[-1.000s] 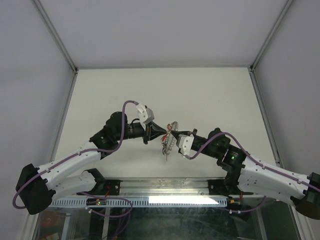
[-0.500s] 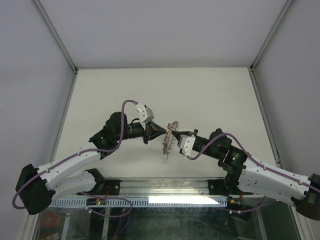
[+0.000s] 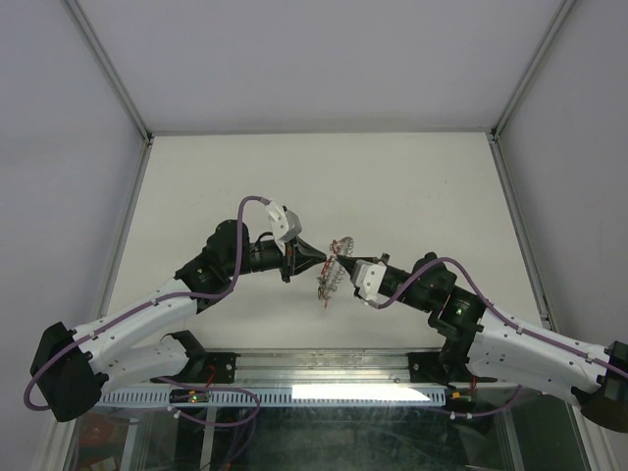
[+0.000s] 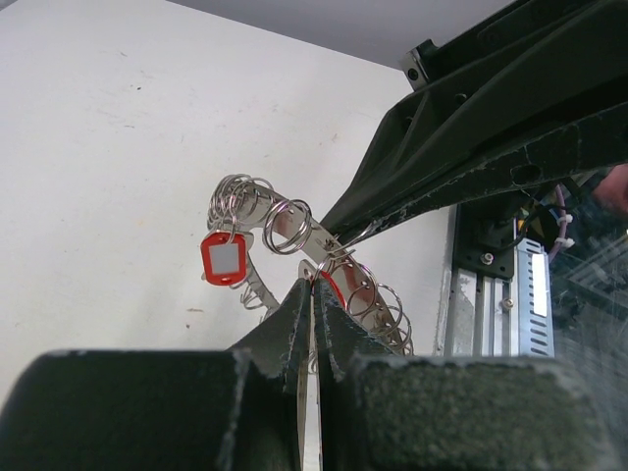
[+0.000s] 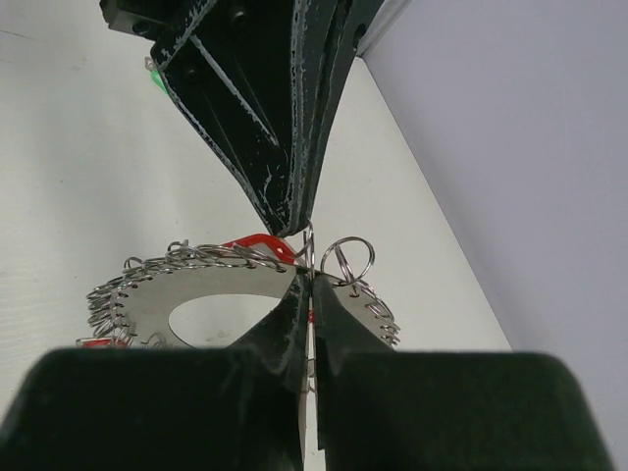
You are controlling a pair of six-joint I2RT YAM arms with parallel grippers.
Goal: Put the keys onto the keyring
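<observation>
- keyring (image 5: 196, 294) — flat grey disc with a hole, small silvery rings crowding its rim; pinched at the rim between the left gripper (image 4: 312, 285) and the right gripper (image 5: 306, 280), whose tips meet.
- red tag (image 4: 224, 258) — hangs from the rim, just beyond the left gripper's tips.

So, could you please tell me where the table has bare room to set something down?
The far half of the table, from the back wall down to the keyring, is bare. So is the strip between the left arm and the left wall. The middle is crowded: the left tool and right tool both pinch the keyring there.
</observation>
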